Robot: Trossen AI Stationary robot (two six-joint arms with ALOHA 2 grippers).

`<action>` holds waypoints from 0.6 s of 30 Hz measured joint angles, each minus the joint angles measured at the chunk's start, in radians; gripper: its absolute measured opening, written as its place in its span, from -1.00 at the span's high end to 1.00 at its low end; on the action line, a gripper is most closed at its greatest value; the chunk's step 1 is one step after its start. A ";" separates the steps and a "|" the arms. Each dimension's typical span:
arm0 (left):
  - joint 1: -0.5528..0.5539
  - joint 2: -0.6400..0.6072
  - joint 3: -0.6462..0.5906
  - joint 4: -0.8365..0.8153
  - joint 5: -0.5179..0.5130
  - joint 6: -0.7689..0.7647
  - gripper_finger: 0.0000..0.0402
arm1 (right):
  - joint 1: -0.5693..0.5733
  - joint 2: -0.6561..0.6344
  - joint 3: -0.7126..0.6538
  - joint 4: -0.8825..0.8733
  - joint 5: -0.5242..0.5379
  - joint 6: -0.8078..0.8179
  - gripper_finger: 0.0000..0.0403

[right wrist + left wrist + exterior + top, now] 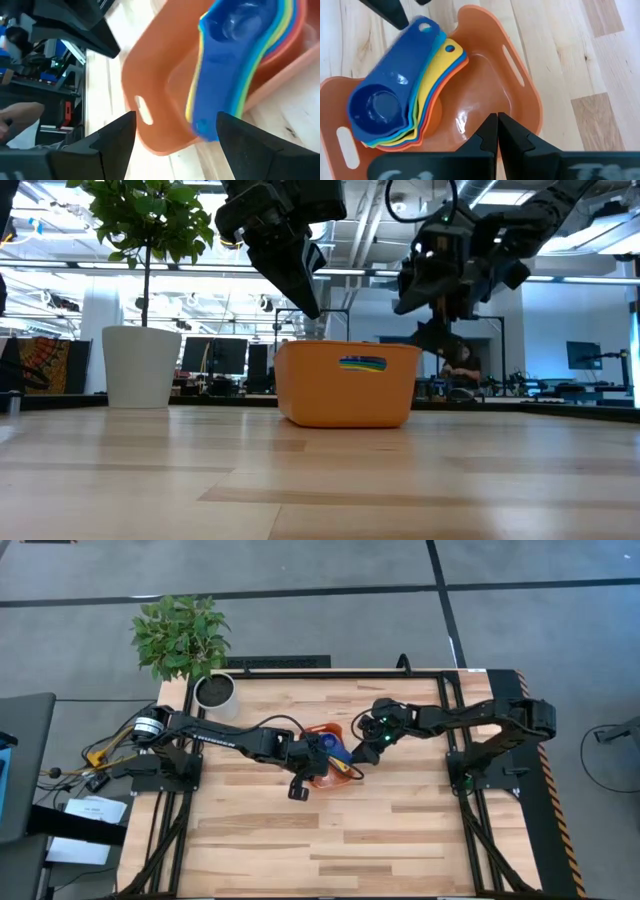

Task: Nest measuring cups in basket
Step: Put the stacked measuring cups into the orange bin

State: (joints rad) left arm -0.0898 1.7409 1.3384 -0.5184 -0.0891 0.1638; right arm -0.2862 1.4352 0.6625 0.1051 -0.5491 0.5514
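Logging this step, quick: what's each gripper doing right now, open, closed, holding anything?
Left gripper: closed, holding nothing, over the basket.
Right gripper: open, holding nothing, beside the nested measuring cups.

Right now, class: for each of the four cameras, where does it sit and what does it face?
High: overhead, facing down on the table; both arms show.
Low: table height, facing the basket side-on; arms above.
Left wrist: above the basket, shut left pincer showing.
Right wrist: beside the basket, open right pincer showing.
Both wrist views share the stacked cups.
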 joint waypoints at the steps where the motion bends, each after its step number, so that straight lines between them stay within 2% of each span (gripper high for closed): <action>1: 0.000 0.000 0.000 0.000 0.000 0.000 1.00 | 0.005 -0.004 0.001 0.000 0.000 0.000 -0.47; 3: 0.000 0.000 0.000 0.000 0.000 0.000 1.00 | 0.013 -0.006 0.002 -0.002 0.014 0.001 -0.45; 11: 0.000 0.000 0.000 -0.004 0.000 -0.001 1.00 | 0.018 -0.005 0.002 -0.066 0.239 -0.011 -0.36; 18: 0.000 0.000 0.000 -0.002 0.000 -0.001 1.00 | 0.050 0.011 0.002 -0.057 0.241 -0.006 -0.29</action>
State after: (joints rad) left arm -0.0898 1.7409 1.3384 -0.5203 -0.0893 0.1628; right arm -0.2359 1.4461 0.6647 0.0485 -0.3078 0.5458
